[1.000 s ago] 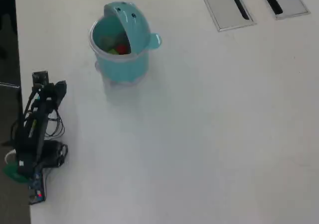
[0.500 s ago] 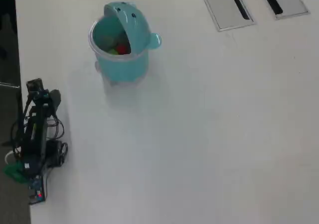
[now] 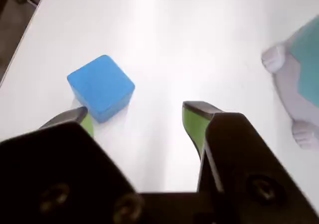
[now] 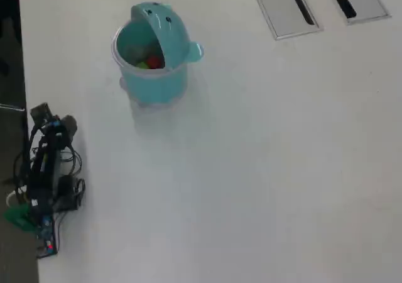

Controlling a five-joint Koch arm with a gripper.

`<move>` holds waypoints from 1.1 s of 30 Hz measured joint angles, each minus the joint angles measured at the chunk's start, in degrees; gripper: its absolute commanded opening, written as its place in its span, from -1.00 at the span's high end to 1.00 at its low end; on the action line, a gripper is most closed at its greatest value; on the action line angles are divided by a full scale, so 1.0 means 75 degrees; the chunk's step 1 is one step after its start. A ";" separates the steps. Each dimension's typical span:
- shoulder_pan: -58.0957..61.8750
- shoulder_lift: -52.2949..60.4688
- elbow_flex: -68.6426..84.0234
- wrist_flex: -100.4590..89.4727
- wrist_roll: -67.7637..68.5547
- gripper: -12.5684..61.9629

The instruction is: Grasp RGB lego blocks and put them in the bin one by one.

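The blue cube (image 3: 101, 87) lies on the white table just ahead of my left finger in the wrist view, outside the gap. My gripper (image 3: 135, 112) is open, and only bare table shows between its green pads (image 3: 193, 124). The teal bin (image 4: 154, 75) stands with its lid tipped up; its side shows at the right edge of the wrist view (image 3: 310, 55). Inside it lie the red cube (image 4: 154, 61) and the green cube (image 4: 143, 64). In the overhead view the arm (image 4: 45, 163) is folded at the table's left edge, and the blue cube is hidden there.
Two grey rectangular panels (image 4: 286, 6) with dark slots sit at the table's top right. The table's left edge (image 4: 22, 75) runs right beside the arm, with dark floor beyond. The arm's base and cables (image 4: 44, 214) lie at the lower left.
In the overhead view the arm has drawn back from the bin toward the table's left edge and folded lower. The bin and the cubes inside have not moved.
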 measured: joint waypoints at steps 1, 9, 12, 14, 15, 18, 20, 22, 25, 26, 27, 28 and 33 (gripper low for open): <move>-0.0094 -0.0105 0.0000 -0.0070 -0.0082 -0.24; -0.0574 -0.1160 0.0000 -0.0504 -0.0375 -0.24; -0.0656 -0.1477 -0.0035 -0.0586 -0.0375 -0.24; -0.0680 -0.1652 -0.0105 -0.0598 -0.0410 -0.24; -0.0691 -0.1758 -0.0188 -0.0598 -0.0434 -0.24; -0.0727 -0.2016 -0.0504 -0.0598 -0.0434 -0.24; -0.0762 -0.2180 -0.0668 -0.0598 -0.0434 -0.24; -0.0773 -0.2332 -0.0773 -0.0609 -0.0445 -0.24; -0.0809 -0.2555 -0.0855 -0.0621 -0.0480 -0.24; -0.0844 -0.2742 -0.0973 -0.0633 -0.0480 -0.23; -0.0844 -0.2766 -0.0996 -0.0633 -0.0480 -0.23; -0.0855 -0.2824 -0.1031 -0.0656 -0.0480 -0.23; -0.0914 -0.3293 -0.1277 -0.0844 -0.0480 -0.23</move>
